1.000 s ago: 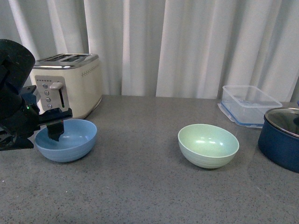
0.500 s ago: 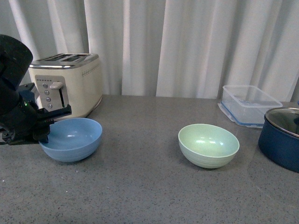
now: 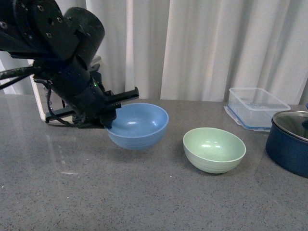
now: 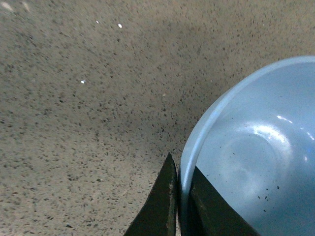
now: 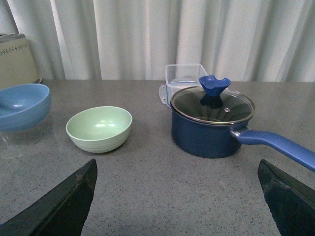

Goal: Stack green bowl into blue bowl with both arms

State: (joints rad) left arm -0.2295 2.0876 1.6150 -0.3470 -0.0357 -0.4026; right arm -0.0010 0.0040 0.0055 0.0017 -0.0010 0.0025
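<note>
Pale green bowl (image 3: 214,149) upright on the tabletop (image 3: 144,197), right of centre, nothing touching it. Looks light, stiff and glossy with a thin rim, so probably best pinched across the rim wall, one finger inside and one outside, though a one-sided hold may let it tip. To its left and apart, the blue bowl (image 3: 139,126) hangs clear of the tabletop, left pincer (image 4: 181,169) closed across its rim; the right pincer (image 5: 177,164) is spread wide and holds nothing, with the navy pot (image 5: 211,123) near the green bowl.
</note>
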